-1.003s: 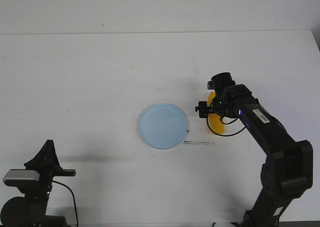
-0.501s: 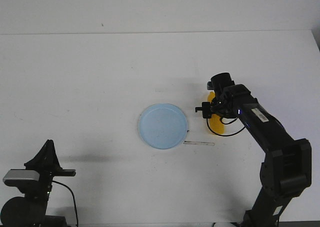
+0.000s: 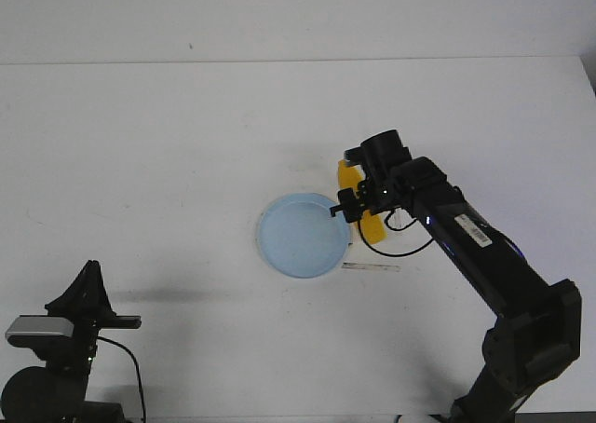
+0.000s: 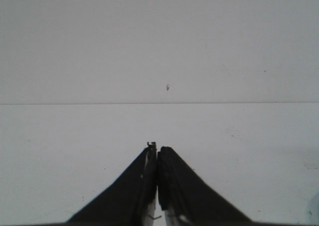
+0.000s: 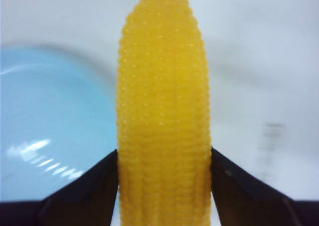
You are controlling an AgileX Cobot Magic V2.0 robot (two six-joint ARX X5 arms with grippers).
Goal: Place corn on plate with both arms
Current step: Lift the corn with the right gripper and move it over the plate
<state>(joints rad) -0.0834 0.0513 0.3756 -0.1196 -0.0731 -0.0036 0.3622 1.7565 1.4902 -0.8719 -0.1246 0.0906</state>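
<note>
Corn is hanging pinched in the right gripper, just right of the plate; left gripper is sitting pressed together, far away.

White table filled the scene, pale wall stood behind its far edge, small thin grey strip lay flat on the tabletop.

No legible text, brand or number anywhere. The right arm carries a small white label on its forearm link, print too small to read. A thin pale strip lies on the worktop at about 4 o'clock from the plate; no markings can be made out.
</note>
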